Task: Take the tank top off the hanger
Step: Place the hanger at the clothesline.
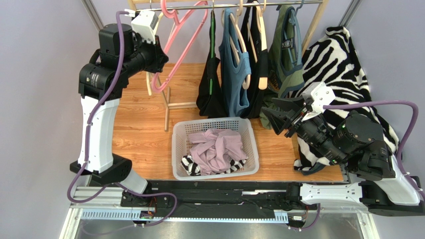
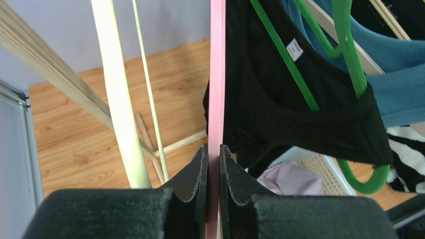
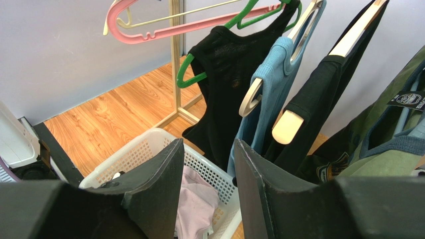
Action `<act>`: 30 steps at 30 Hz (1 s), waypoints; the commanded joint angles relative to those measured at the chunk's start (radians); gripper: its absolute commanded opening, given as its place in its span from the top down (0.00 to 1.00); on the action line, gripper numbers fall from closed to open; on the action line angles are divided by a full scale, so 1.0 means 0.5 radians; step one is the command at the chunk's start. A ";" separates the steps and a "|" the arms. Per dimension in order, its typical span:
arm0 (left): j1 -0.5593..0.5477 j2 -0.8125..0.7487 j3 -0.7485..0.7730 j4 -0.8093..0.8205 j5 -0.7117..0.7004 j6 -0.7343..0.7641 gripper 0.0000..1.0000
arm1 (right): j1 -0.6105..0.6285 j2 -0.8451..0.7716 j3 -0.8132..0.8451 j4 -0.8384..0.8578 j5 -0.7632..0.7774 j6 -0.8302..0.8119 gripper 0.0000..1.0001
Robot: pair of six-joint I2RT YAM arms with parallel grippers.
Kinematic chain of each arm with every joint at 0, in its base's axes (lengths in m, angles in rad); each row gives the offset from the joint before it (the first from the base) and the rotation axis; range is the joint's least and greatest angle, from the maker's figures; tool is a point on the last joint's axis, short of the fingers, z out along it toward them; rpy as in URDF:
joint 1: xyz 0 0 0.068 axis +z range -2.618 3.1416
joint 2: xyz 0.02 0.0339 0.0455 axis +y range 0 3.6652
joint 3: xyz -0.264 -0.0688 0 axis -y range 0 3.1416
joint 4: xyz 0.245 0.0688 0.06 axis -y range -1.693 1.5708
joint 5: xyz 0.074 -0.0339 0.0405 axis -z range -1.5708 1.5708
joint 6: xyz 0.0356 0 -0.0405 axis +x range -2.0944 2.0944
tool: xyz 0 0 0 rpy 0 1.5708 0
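Observation:
My left gripper [image 1: 158,55] is shut on the shoulder arm of a bare pink hanger [image 1: 179,30] that hangs at the left end of the rail [image 1: 249,5]. In the left wrist view the pink arm [image 2: 216,74] runs straight between my closed fingers [image 2: 199,169]. A lilac tank top [image 1: 217,147] lies in the white basket [image 1: 177,149]. A black tank top on a green hanger [image 1: 209,84], a blue one [image 1: 234,79], another black one [image 1: 255,59] and a green one [image 1: 287,55] hang on the rail. My right gripper [image 1: 273,115] is open and empty beside the basket's right corner, below the green top.
A zebra-print cloth [image 1: 344,64] drapes over the right side behind my right arm. The wooden rack's leg and foot [image 1: 167,107] stand left of the basket. A striped black-and-white garment [image 1: 189,164] lies under the lilac top. Grey walls close in left and right.

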 commanded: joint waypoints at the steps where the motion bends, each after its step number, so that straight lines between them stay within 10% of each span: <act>1: 0.010 0.082 0.219 0.144 -0.094 0.012 1.00 | -0.005 -0.024 -0.040 0.060 -0.013 0.064 0.54; 30: 0.010 0.119 0.071 0.101 -0.177 0.040 1.00 | -0.005 0.173 0.002 0.161 -0.157 0.156 0.57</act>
